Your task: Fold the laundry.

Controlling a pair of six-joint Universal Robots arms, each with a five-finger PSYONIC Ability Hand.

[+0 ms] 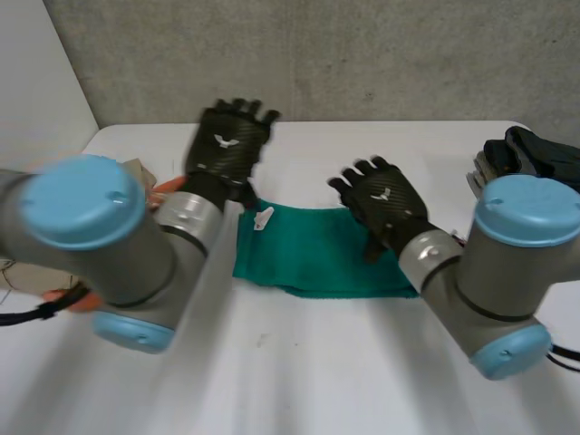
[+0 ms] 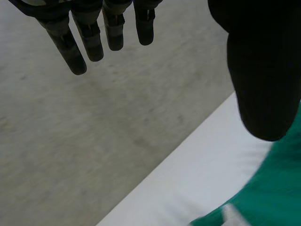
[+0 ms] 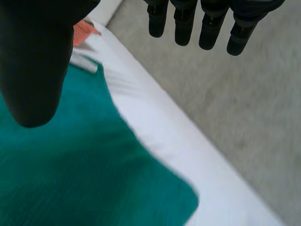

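Left arm (image 1: 91, 237) and right arm (image 1: 507, 272), lower corners of the frame, end in black hands with fingers straight, spread and holding nothing: left hand (image 1: 227, 140) beyond the upper left corner of the green cloth (image 1: 313, 252), right hand (image 1: 385, 201) over its right end, cloth flat mid-frame on the white table (image 1: 299, 362).

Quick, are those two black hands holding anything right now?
Left hand: open, holding nothing.
Right hand: open, over the green cloth, holding nothing.

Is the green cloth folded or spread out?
Folded, it seems: the green cloth lies as a narrow band, with a second layer showing along its near edge.
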